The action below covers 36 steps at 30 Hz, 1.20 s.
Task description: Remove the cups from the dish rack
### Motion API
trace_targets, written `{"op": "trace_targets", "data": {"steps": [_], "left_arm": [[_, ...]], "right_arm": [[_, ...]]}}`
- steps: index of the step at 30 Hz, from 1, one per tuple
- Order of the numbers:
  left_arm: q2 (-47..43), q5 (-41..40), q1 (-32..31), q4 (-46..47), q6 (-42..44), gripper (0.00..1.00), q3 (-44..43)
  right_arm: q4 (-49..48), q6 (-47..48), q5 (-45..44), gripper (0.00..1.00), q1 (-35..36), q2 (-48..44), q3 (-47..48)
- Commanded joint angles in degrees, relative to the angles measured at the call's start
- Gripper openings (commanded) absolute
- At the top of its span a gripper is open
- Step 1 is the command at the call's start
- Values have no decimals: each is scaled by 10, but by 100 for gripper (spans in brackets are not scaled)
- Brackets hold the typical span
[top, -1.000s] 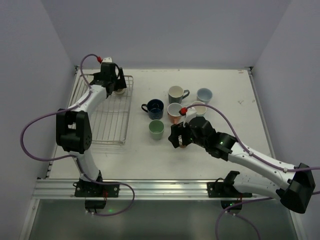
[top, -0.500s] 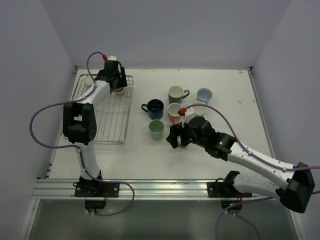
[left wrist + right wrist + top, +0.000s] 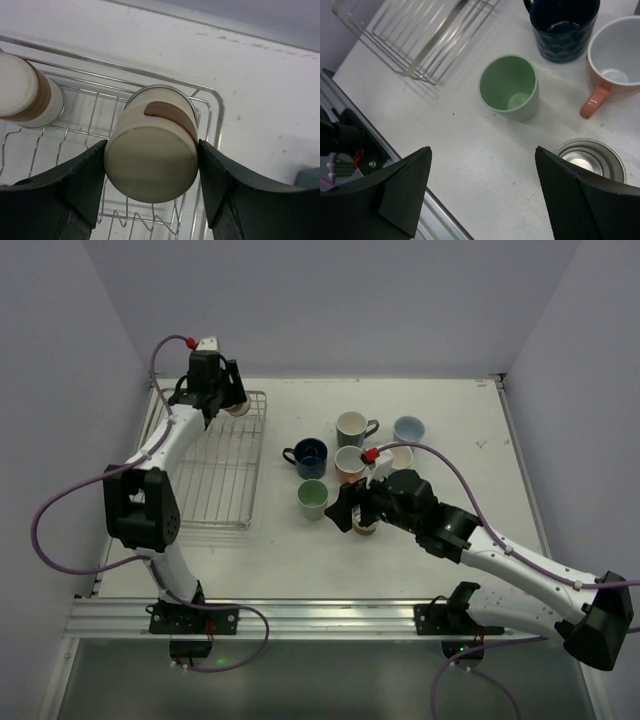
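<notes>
The silver wire dish rack [image 3: 216,476] lies at the left of the table. My left gripper [image 3: 230,400] is over its far right corner, shut on an upside-down beige-and-brown cup [image 3: 150,150] that it holds just above the rack's rim [image 3: 218,107]. A second beige-and-brown cup [image 3: 26,95] stands in the rack to the left. My right gripper [image 3: 346,517] is open and empty over the table [image 3: 482,157]. A mint green cup [image 3: 510,87], a navy mug [image 3: 563,27], a salmon-pink mug [image 3: 615,55] and a third beige-and-brown cup [image 3: 590,159] stand on the table around it.
On the table right of the rack stand a grey-green mug [image 3: 352,427], a light blue cup [image 3: 407,429], the navy mug [image 3: 310,456], the salmon mug [image 3: 349,464], a pale cup [image 3: 401,456] and the mint cup [image 3: 313,498]. The rack's near corner [image 3: 415,70] shows in the right wrist view.
My left gripper has lifted and drawn back toward the rack's far right corner with the beige-and-brown cup. My right gripper has risen slightly over another beige-and-brown cup beneath it.
</notes>
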<state>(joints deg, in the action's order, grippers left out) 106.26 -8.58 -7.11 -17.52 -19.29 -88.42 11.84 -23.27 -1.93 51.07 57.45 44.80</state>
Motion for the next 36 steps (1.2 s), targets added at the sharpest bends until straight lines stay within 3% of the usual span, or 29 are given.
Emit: {"op": "trace_targets", "data": {"steps": [1,8,16,18,24,26,31,34,36], "left_arm": [[-103,36,4,34,-36,56,20],[-299,175,4,83,-125,54,179],[-510,435,3,236,-233,52,405],[-536,486,3,286,-274,52,454],[-597,559,-4,431,-384,52,550],[-587,580,-11,467,-417,52,575],[-565,594,-31,550,-456,51,611],[-565,594,-37,546,-445,52,613],[-566,595,-37,533,-437,57,612]], "right_arm": [[-83,-34,31,87,3,-9,29],[-209,-93,104,95,2,1,25],[-272,-113,182,94,-40,25,33],[-285,-127,245,94,-70,38,36],[-308,-151,303,94,-92,75,53],[-325,-163,324,87,-92,86,61],[-350,-189,352,84,-93,121,82],[-361,-195,354,73,-93,135,88],[-374,-206,360,54,-92,142,89]]}}
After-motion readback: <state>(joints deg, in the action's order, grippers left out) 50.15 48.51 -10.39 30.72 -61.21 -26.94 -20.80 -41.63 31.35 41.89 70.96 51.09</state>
